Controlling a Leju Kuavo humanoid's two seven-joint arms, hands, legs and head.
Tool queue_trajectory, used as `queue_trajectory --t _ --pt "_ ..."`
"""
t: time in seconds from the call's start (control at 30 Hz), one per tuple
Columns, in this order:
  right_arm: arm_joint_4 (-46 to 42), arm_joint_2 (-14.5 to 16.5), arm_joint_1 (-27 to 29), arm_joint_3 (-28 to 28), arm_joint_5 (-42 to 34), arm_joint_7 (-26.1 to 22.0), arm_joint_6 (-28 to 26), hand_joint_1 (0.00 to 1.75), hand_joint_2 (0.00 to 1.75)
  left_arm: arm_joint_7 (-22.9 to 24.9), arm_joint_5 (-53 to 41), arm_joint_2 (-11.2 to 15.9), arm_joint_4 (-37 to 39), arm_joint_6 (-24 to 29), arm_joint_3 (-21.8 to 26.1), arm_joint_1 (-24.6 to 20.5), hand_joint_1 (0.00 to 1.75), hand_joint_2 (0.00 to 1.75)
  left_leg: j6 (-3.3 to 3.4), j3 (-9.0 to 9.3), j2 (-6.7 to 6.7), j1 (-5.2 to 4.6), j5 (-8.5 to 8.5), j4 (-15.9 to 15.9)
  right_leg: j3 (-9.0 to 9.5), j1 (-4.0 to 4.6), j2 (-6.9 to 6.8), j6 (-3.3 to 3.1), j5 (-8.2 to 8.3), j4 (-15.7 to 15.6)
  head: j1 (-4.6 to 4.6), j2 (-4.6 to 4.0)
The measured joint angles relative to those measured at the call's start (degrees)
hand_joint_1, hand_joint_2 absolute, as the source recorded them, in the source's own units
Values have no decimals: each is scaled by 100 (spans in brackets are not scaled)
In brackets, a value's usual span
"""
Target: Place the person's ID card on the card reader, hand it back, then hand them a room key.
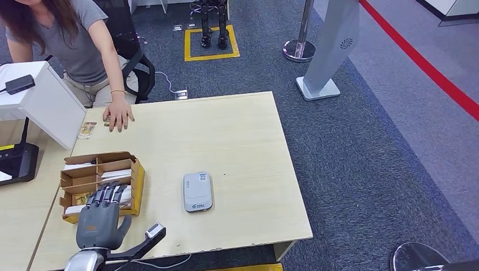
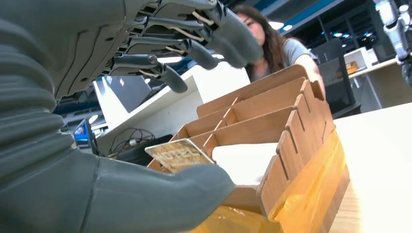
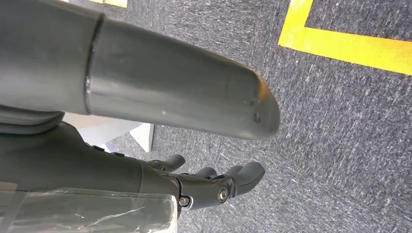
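Left hand over the near end of the cardboard box, near-left on the surface. Fingers spread and extended above the near compartments, thumb apart from them; nothing gripped. In the left wrist view a worn yellowish card stands tilted in a near compartment, just above the thumb; whether the thumb touches it cannot be told. White cards lie flat in the compartment just beside it. Box walls are notched dividers; yellow tape wraps its near side.

Card reader, a pale grey rounded slab, lies flat near the middle of the surface, right of the box and apart from it. Nothing rests on it.

Person sits at the far-left edge, one hand palm-down on the surface. A small card lies just left of that hand, at the far-left corner; its print is too small to read.

Right hand hangs over grey carpet, fingers loosely curled and apart, holding nothing. A yellow floor stripe runs beyond it.

White partition and a black device stand left of the box.
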Motion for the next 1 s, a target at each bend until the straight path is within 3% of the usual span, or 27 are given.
queue_trajectory --t 0.33,1.0 --pt "0 0 -1 0 0 -1 -9 0 0 -108 1 -226 29 -78 337 17 46 175 0 0 0 1 0 0 0 0 0 0 0 1 0 0" --pt "0 0 -1 0 0 8 -15 0 0 393 1 -229 75 -402 374 72 51 175 0 0 0 0 0 0 0 0 0 0 0 0 0 0"
